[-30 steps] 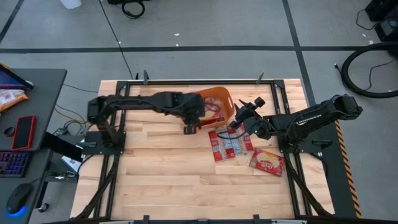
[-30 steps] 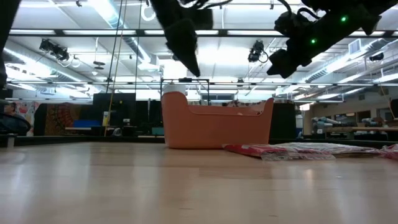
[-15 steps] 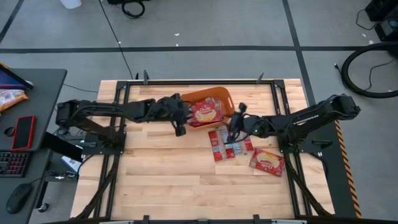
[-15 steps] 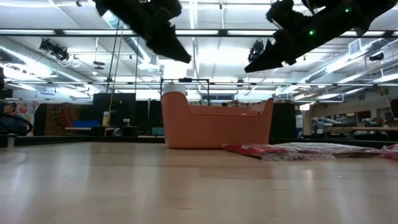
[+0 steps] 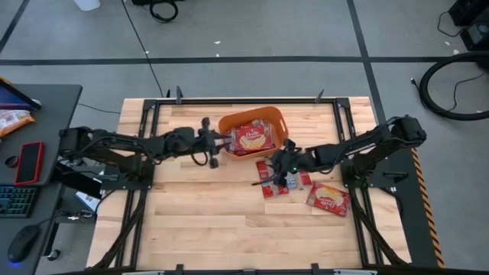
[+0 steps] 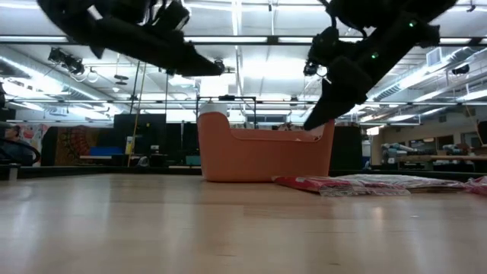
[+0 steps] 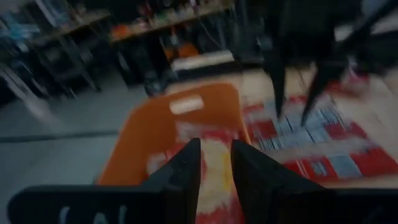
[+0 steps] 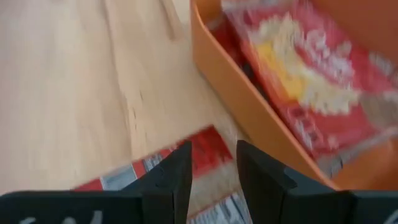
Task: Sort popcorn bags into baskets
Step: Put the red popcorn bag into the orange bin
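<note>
The orange basket point(image 5: 229, 122) point(image 6: 262, 156) stands at the table's far middle, and a red popcorn bag with a yellow centre point(image 5: 252, 137) point(image 8: 298, 68) lies flat inside it. Several more bags point(image 5: 284, 180) point(image 6: 350, 183) lie flat on the wood just right of and nearer than the basket, with one farther right point(image 5: 328, 198). My left gripper point(image 5: 215, 147) point(image 7: 215, 168) hovers open, just left of the basket's left end. My right gripper point(image 5: 270, 171) point(image 8: 214, 168) is open and tipped downward above the left edge of the bags on the table. It touches nothing.
A side desk left of the table holds an orange-and-white snack bag point(image 5: 11, 118), a red phone point(image 5: 29, 162), a keyboard and a mouse. Bare wood fills the table's near half point(image 5: 214, 221). Black frame rails point(image 5: 145, 191) run along both sides.
My left gripper has drawn back out of the basket toward the table's left edge, and the bag the arm covered now shows in the basket. My right gripper has moved left and nearer, tipped downward, and dropped toward the bags on the table.
</note>
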Motion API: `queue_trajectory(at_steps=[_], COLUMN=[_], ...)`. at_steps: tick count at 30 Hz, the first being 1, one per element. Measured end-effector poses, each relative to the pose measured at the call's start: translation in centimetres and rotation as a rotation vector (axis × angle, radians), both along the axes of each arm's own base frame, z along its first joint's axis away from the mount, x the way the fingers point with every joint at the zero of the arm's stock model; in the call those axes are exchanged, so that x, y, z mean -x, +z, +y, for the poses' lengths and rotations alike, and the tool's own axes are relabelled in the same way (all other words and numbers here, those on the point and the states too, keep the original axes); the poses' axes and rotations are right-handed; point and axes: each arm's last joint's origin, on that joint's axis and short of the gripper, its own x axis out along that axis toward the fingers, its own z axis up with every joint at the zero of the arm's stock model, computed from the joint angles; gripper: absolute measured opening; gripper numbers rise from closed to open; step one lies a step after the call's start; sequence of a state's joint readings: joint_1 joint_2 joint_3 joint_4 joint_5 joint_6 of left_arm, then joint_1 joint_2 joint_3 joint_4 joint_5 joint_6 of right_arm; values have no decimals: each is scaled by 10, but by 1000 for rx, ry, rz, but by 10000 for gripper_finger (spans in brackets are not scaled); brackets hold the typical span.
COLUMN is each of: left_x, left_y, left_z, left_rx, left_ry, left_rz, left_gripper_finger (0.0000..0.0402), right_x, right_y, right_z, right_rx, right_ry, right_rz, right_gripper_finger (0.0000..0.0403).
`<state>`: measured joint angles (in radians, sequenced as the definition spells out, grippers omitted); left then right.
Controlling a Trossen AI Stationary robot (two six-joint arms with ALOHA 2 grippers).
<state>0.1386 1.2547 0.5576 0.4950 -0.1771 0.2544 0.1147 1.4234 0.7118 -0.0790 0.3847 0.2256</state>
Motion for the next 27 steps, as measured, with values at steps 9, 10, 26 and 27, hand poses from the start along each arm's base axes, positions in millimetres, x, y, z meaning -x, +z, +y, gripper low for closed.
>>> queue_trajectory(at_steps=[9, 10, 26, 27], left_x=[28, 32, 81, 83], left_y=[-9, -11, -32, -32], left_z=[8, 7, -4, -5], left_rx=[-27, -29, 14, 25], left_ry=[53, 51, -10, -10], left_rz=[-206, -221, -373, -384], left_gripper_finger=[94, 94, 94, 94], right_x=[12, 15, 66, 66], right_y=[1, -1, -12, -12], right_z=[4, 5, 1, 4], right_rx=[-87, -116, -513, -520], right_ry=[-173, -182, -377, -382], right_rz=[333, 378, 679, 705], right_gripper_finger=[130, 130, 140, 140])
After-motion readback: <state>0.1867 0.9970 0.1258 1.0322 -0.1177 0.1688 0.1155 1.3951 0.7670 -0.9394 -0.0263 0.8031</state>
